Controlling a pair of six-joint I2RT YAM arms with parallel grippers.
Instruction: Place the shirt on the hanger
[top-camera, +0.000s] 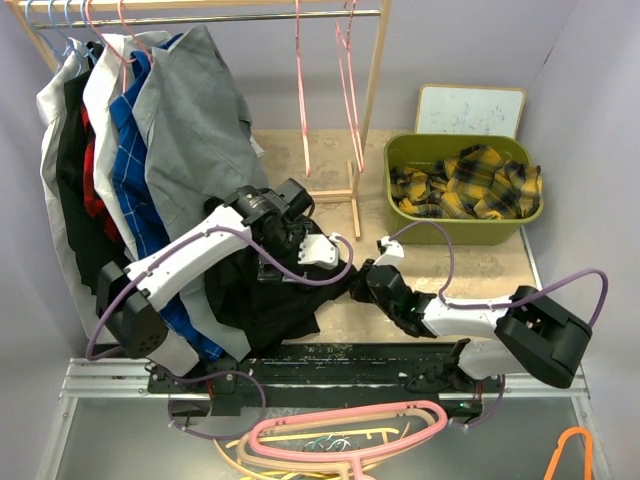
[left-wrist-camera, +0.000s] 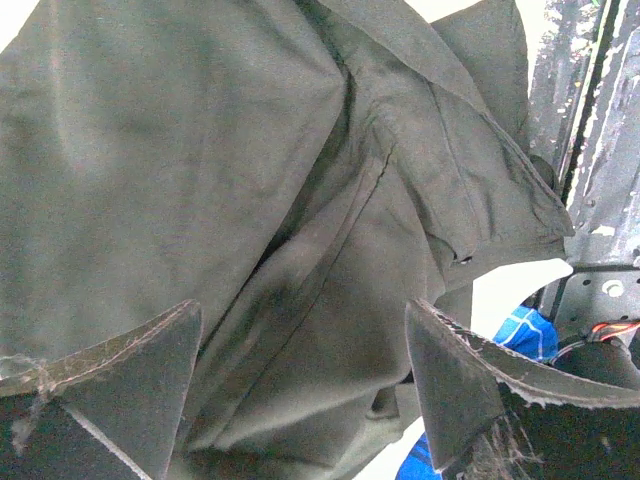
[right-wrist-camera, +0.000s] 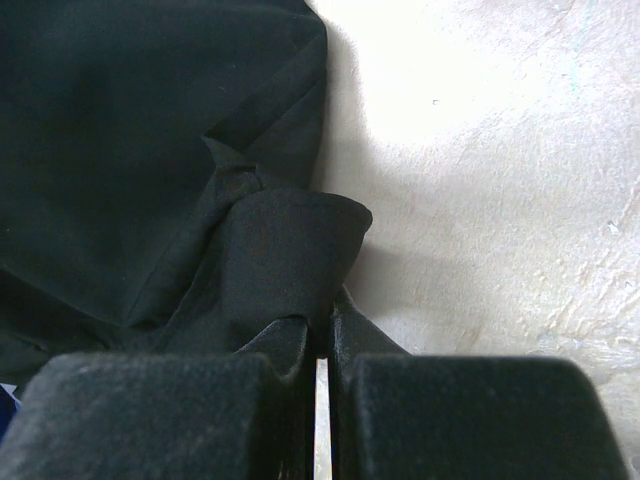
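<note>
Top external view: shirt (top-camera: 265, 300) lay heaped on the table (top-camera: 480, 270), just beyond the arm bases, with no hanger seen in it. Right gripper (right-wrist-camera: 318, 335) was clamped on a fold at its edge. Left gripper (left-wrist-camera: 300, 312) hung over the cloth, jaws apart, gripping nothing. Farther back, thin pink hangers (top-camera: 303, 110) hung bare on the rail (top-camera: 230, 17), well apart from the shirt. Judged early: fetching and threading all left.

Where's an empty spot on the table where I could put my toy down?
There's bare table between the black shirt and the right arm, and another strip between that arm and the green bin. The left side is crowded with hanging clothes.
</note>
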